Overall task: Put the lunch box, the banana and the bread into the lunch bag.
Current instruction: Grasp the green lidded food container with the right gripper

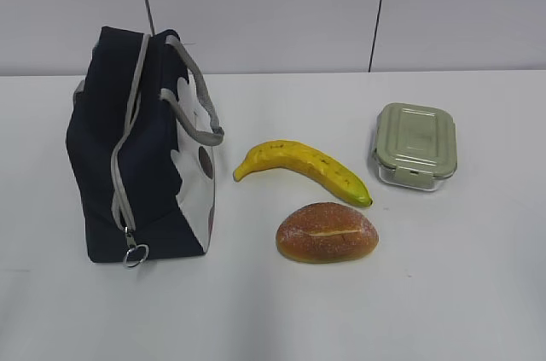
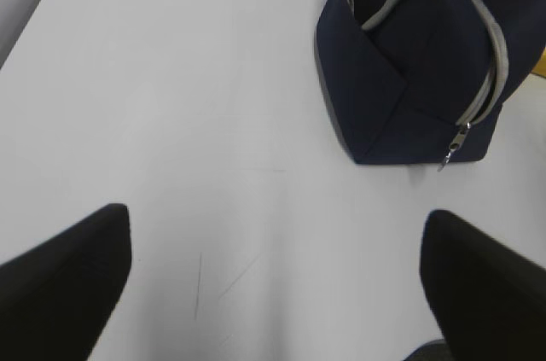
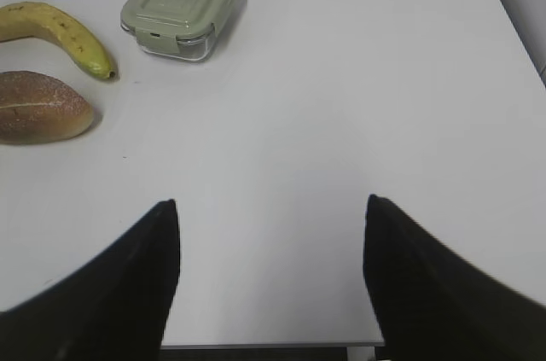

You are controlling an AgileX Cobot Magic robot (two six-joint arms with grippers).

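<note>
The navy lunch bag [image 1: 141,152] stands at the left of the table, its grey zipper closed along the top and front, the ring pull [image 1: 135,254] hanging low. To its right lie the yellow banana [image 1: 303,170], the golden-brown bread [image 1: 327,232] and the lunch box [image 1: 415,145] with its sage-green lid. Neither arm shows in the exterior view. My left gripper [image 2: 277,216] is open over bare table, the lunch bag [image 2: 409,62] ahead to its right. My right gripper [image 3: 271,205] is open near the table's front edge, with the bread [image 3: 43,107], banana [image 3: 60,32] and lunch box [image 3: 182,7] ahead to its left.
The white table [image 1: 478,293] runs back to a pale panelled wall [image 1: 273,2]. In the left wrist view faint scratch marks [image 2: 198,284] sit on the table between the fingers. The table's front edge [image 3: 273,345] lies just under the right gripper.
</note>
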